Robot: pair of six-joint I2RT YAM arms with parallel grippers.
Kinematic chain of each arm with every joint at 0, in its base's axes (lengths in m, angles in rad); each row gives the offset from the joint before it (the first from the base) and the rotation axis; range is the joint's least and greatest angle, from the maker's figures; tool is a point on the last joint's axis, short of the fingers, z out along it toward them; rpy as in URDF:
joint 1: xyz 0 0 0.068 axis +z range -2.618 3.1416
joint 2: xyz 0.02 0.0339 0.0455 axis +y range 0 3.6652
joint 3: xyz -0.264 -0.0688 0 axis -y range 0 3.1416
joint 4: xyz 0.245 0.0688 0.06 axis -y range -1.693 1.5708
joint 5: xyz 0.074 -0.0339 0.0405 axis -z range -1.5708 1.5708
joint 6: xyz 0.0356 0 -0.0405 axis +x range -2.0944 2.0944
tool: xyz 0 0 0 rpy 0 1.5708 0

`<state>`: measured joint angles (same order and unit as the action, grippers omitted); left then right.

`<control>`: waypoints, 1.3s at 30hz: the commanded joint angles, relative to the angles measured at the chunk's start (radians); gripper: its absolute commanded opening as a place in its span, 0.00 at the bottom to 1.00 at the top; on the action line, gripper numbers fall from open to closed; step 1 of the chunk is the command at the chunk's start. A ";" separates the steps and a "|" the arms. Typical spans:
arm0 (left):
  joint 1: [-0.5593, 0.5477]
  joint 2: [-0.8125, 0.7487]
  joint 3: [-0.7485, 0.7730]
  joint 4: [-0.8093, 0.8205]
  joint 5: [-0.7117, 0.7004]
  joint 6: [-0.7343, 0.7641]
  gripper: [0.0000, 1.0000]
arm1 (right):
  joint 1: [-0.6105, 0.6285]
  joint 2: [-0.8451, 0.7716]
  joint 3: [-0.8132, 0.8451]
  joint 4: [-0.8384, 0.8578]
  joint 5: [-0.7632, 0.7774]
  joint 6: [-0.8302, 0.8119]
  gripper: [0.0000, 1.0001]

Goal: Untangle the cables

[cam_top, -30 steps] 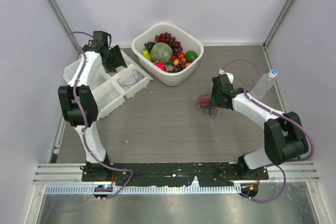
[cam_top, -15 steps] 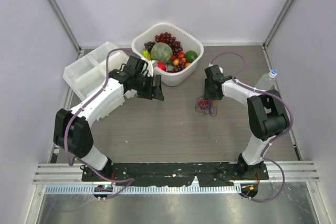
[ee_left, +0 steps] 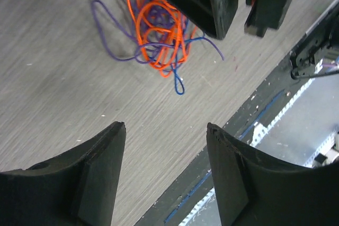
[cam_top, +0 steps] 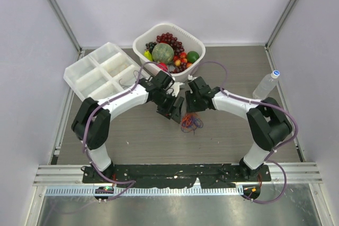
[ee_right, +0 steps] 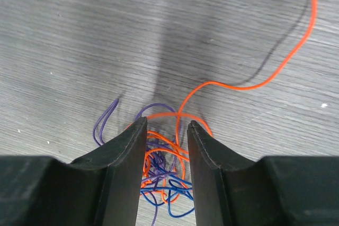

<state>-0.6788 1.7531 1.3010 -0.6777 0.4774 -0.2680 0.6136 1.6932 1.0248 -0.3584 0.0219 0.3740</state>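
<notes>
Near centre of the wood-grain table (cam_top: 132, 136): the cables (cam_top: 190, 123) lie in one loose knot, with orange, purple and blue strands looped through each other. Your right wrist view shows one orange strand trailing away from the knot across the boards.

Just beyond, on the knot's left: your left gripper (ee_left: 165, 128). The jaws stand wide apart with nothing between them and are clear of the wires.

A little farther: your right gripper (ee_right: 167, 121) points down over the far edge of the knot. Its jaws are narrowly parted, and orange and blue loops are bunched in the gap. You cannot tell from here whether the pads actually pinch them.

Far left: a white divided tray (cam_top: 79, 63).

Far centre: a white basket (cam_top: 139, 39) heaped with fruit, including dark grapes and a green melon.

Far right: a clear bottle (cam_top: 266, 84) with a blue cap, standing upright, well apart from the knot.
</notes>
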 commanded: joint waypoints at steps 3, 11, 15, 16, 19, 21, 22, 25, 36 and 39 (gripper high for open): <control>-0.056 0.042 0.073 -0.016 0.102 0.081 0.67 | -0.058 -0.139 -0.089 0.061 -0.007 0.101 0.42; -0.107 0.160 0.125 0.024 0.133 0.056 0.41 | -0.166 -0.303 -0.235 0.065 -0.007 0.161 0.42; -0.140 0.233 0.173 -0.026 0.081 0.067 0.40 | -0.173 -0.355 -0.276 0.062 0.003 0.163 0.42; -0.151 0.246 0.181 -0.036 0.070 0.075 0.40 | -0.173 -0.365 -0.284 0.061 0.003 0.169 0.42; -0.168 0.259 0.192 -0.054 0.052 0.096 0.40 | -0.173 -0.366 -0.292 0.061 -0.002 0.183 0.41; -0.169 0.266 0.196 -0.054 0.047 0.099 0.38 | -0.173 -0.368 -0.292 0.061 -0.002 0.187 0.41; -0.169 0.269 0.201 -0.059 0.038 0.101 0.37 | -0.173 -0.369 -0.292 0.062 -0.004 0.186 0.41; -0.169 0.266 0.198 -0.053 -0.011 0.099 0.34 | -0.173 -0.371 -0.290 0.067 -0.007 0.186 0.41; -0.169 0.273 0.219 -0.039 -0.115 0.073 0.38 | -0.173 -0.359 -0.272 0.056 -0.007 0.167 0.42; -0.169 0.275 0.236 -0.046 -0.126 0.082 0.19 | -0.170 -0.351 -0.258 0.052 -0.007 0.157 0.41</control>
<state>-0.8497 2.0296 1.4811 -0.7269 0.3653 -0.2005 0.4374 1.3525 0.7364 -0.3157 0.0151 0.5434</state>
